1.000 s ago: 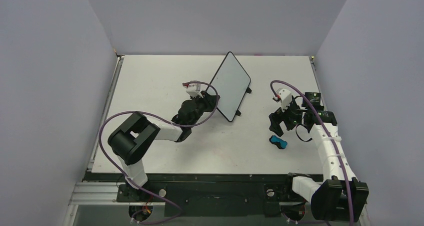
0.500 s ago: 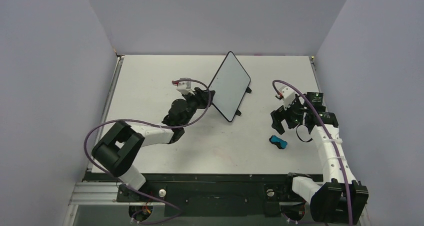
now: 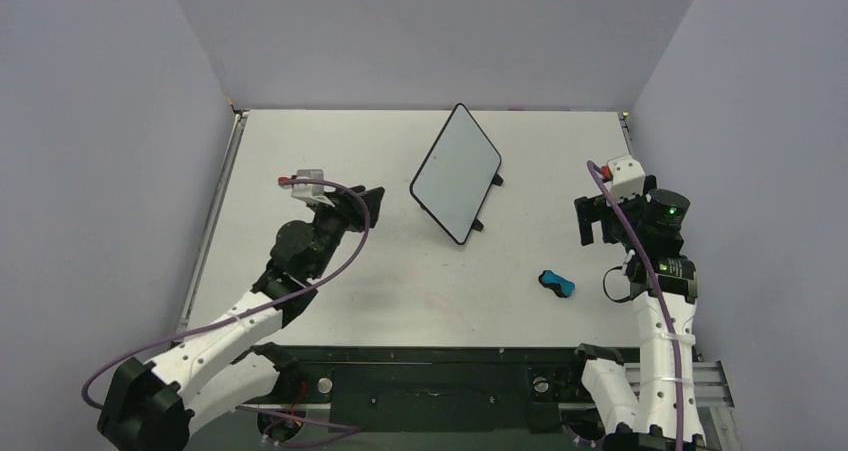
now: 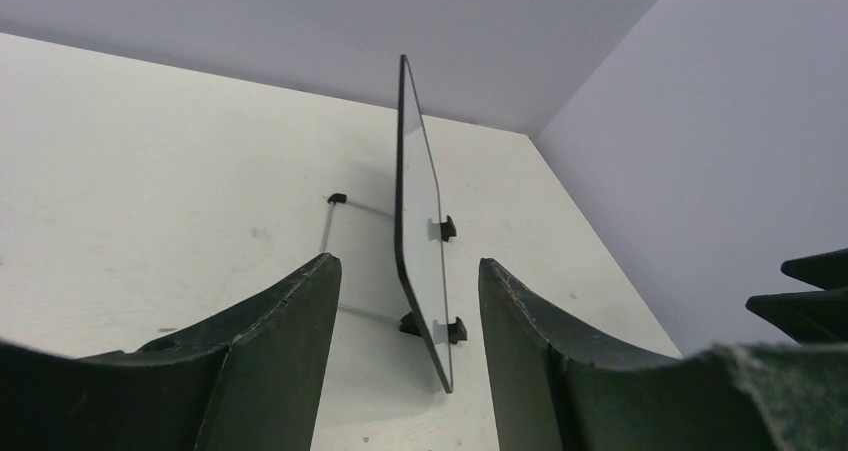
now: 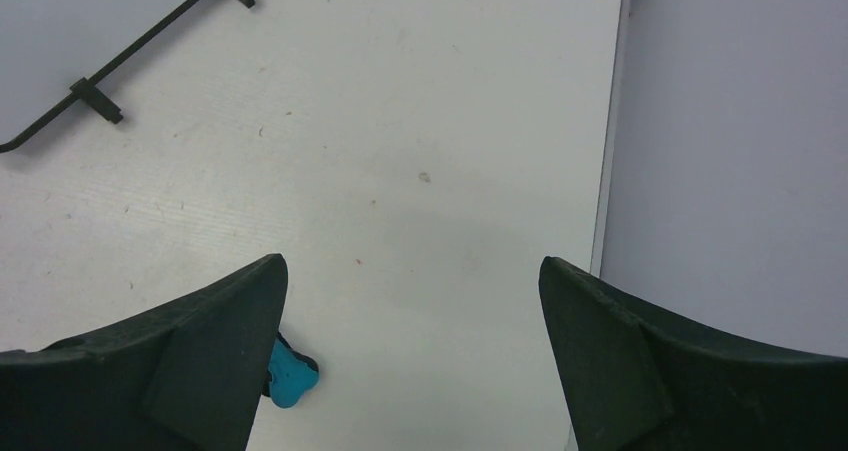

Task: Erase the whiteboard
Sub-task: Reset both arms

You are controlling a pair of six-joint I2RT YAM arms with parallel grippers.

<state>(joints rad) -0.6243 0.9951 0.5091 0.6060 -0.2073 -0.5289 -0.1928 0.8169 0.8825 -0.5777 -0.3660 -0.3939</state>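
Top external view gives us one white tabletop [image 3: 300, 151] and two arms bolted at its 6 o'clock edge, the left arm [image 3: 230, 331] and the right arm [image 3: 660, 321]. We can read no brand, label or lettering on any of them at this size.

We count one whiteboard [image 3: 456, 169]. It stands propped at about 12 o'clock from the tabletop's middle, its white face turned toward 4 o'clock. Any marks on that face are too faint for us to make out. In the left wrist view we see the whiteboard [image 4: 418, 221] nearly edge-on and upright.

The left end effector [image 3: 366, 203] sits at 9 o'clock from the whiteboard, apart from it, its two fingers spread with nothing between them. The right end effector [image 3: 588, 221] hangs at 4 o'clock from the whiteboard, well apart, also spread wide and holding nothing.

We count one wire stand [image 3: 498, 181] behind the whiteboard, with two black feet showing from above at its 3 and 5 o'clock sides. The left wrist view shows four small black pieces of the stand [image 4: 337, 198].

We count one blue-and-black eraser [image 3: 555, 283]. It lies on the tabletop between 4 and 5 o'clock from the whiteboard and at 7 o'clock from the right end effector, touching neither.
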